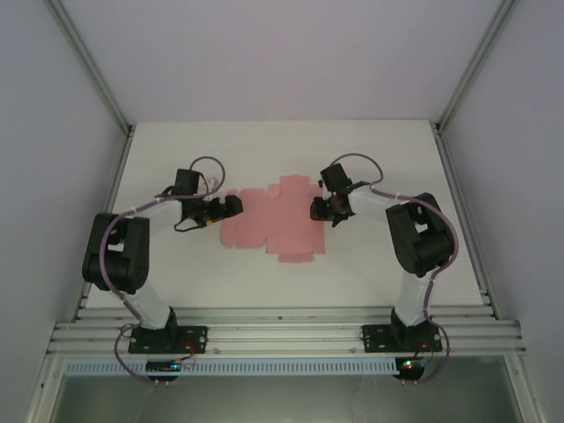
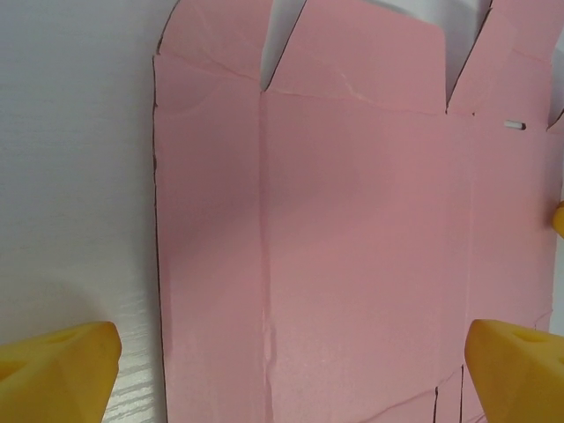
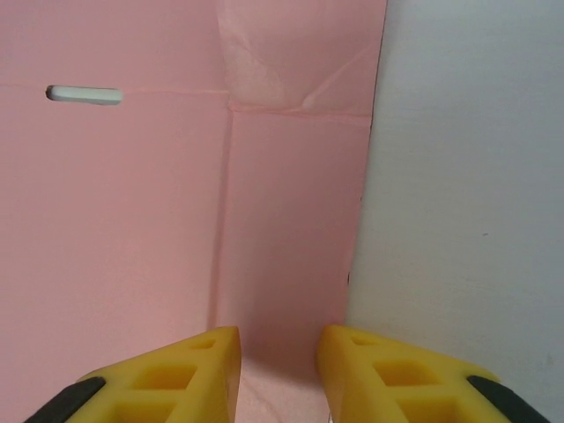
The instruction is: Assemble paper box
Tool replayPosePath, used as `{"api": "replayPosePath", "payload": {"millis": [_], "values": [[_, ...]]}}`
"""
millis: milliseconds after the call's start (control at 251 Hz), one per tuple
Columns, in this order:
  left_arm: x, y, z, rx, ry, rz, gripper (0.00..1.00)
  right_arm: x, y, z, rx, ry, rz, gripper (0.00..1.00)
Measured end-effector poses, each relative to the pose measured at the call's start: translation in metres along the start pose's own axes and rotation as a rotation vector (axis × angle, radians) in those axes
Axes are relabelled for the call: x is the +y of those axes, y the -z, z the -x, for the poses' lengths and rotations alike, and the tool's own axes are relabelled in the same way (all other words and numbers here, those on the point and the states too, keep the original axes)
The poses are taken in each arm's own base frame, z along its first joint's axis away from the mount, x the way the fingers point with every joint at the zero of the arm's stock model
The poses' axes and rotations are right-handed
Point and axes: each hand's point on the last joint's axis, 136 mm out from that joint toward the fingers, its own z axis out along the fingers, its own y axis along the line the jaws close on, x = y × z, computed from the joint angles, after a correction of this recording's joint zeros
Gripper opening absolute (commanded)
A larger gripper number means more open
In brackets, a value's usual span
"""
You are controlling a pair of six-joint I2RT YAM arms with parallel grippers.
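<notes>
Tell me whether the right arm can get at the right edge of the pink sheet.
Probably yes. The right gripper hangs over the right edge of the paper box, fingers apart, the narrow end panel showing between them. Nothing lies between gripper and card.

left pincer (image 2: 291, 352) spread wide, right pincer (image 3: 278, 345) narrowed

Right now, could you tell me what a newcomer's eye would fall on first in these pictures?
The pink paper box, a flat cut-out sheet, lies in the middle of the white table. The left gripper, fingers wide apart, is at its left edge; the right gripper, fingers narrowly apart, is at its right edge.
</notes>
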Motion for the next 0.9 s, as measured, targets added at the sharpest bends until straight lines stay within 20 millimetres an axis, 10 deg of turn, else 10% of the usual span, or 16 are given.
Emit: {"api": "replayPosePath", "payload": {"millis": [682, 898], "values": [[-0.042, -0.008, -0.003, 0.031, -0.054, -0.303, 0.78, 0.002, 0.003, -0.001, -0.047, -0.029, 0.137, 0.33], [-0.024, -0.01, -0.002, 0.034, -0.065, -0.179, 0.4, 0.001, 0.004, 0.0, -0.06, -0.035, 0.163, 0.34]]}}
